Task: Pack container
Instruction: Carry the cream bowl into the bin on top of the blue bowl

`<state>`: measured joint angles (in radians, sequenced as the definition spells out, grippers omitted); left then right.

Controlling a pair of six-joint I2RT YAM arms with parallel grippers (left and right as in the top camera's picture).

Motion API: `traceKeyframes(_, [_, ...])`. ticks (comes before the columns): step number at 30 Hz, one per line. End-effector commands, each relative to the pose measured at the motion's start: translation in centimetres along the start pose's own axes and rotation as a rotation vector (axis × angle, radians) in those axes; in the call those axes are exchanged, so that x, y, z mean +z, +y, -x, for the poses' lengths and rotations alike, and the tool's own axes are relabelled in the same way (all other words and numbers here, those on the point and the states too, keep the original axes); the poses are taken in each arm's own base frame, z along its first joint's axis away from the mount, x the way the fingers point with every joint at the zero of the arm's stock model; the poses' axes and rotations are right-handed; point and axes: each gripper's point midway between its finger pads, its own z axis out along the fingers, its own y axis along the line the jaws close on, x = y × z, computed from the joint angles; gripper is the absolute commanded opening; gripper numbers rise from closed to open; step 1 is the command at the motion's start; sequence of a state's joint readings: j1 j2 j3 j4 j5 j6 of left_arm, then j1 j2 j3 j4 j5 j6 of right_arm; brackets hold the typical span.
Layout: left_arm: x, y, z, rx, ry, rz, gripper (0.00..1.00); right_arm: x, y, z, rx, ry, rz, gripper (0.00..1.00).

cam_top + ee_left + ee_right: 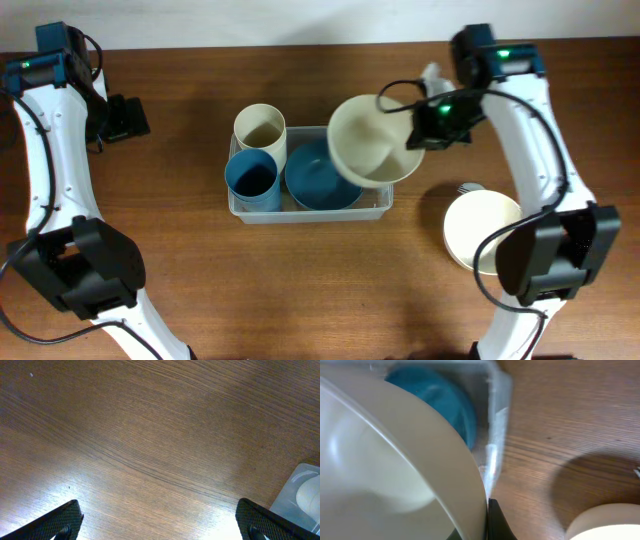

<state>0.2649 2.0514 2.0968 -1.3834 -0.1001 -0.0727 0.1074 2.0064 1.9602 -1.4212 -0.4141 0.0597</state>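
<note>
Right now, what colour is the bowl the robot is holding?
Cream; the bowl shows best overhead.

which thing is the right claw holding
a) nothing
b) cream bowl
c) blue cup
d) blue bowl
b: the right claw is shut on the rim of the cream bowl, which is tilted over the container. The blue bowl lies inside the container.

White left arm (45,150) and right arm (535,125), black joint housings, black cables, green lights, black jaws.
</note>
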Motion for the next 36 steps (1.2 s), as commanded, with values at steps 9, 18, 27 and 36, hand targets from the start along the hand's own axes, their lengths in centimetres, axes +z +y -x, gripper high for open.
traceKeyframes(9, [-0.5, -0.1, 0.4, -0.013, -0.017, -0.011, 1.00, 2.0, 4.2, 0.2, -0.078, -0.039, -0.148, 0.04])
traceKeyframes(18, [-0.5, -0.1, 0.4, -0.013, -0.017, -0.011, 1.00, 4.5, 4.4, 0.7, -0.077, -0.015, -0.161, 0.04])
traceKeyframes(27, [-0.5, -0.1, 0.4, -0.013, -0.017, -0.011, 1.00, 6.9, 4.7, 1.1, -0.094, 0.006, -0.162, 0.04])
traceKeyframes(36, [-0.5, -0.1, 0.4, -0.013, -0.017, -0.011, 1.00, 8.3, 4.6, 1.2, -0.097, 0.027, -0.165, 0.04])
